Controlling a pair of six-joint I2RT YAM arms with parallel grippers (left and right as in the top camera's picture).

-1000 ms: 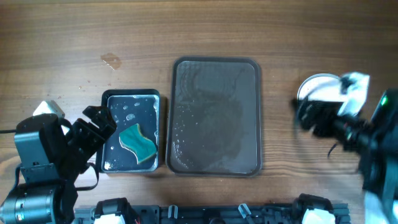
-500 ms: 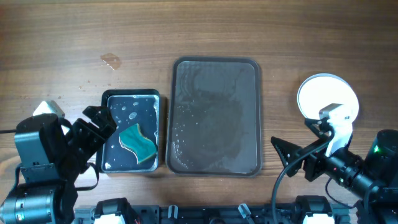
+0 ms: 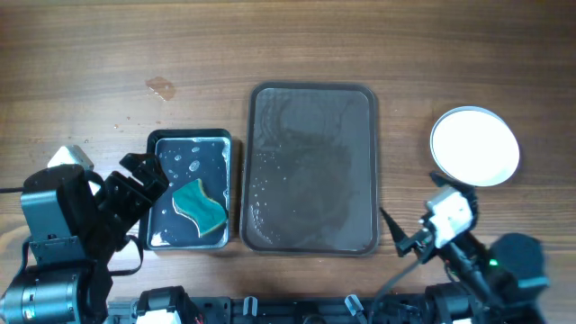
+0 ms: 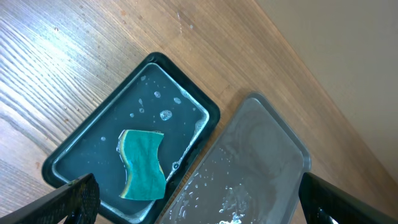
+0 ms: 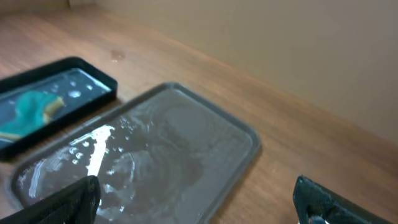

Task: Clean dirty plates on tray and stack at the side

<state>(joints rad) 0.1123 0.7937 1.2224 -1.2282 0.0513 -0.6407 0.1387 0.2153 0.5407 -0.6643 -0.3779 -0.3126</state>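
The dark brown tray [image 3: 312, 168] lies in the middle, wet and holding no plates. It also shows in the left wrist view [image 4: 261, 168] and the right wrist view [image 5: 161, 149]. The plates [image 3: 474, 146] show as one plain white round disc on the table to the right of the tray; I cannot tell how many lie there. My right gripper [image 3: 399, 236] is open and empty near the tray's front right corner, its jaws wide apart in the right wrist view [image 5: 196, 211]. My left gripper [image 3: 148, 175] is open and empty at the left edge of the water tray [image 4: 199, 211].
A smaller black water tray [image 3: 160, 193] stands left of the brown tray with a green sponge [image 3: 200, 204] in it. Both show in the left wrist view, the tray [image 4: 186, 87] and sponge [image 4: 143, 165]. A small wet mark [image 3: 161, 87] lies far left.
My right arm has drawn back from the plates toward the table's front, its gripper now by the tray's front right corner. The plates now show in full. The left arm has not moved.
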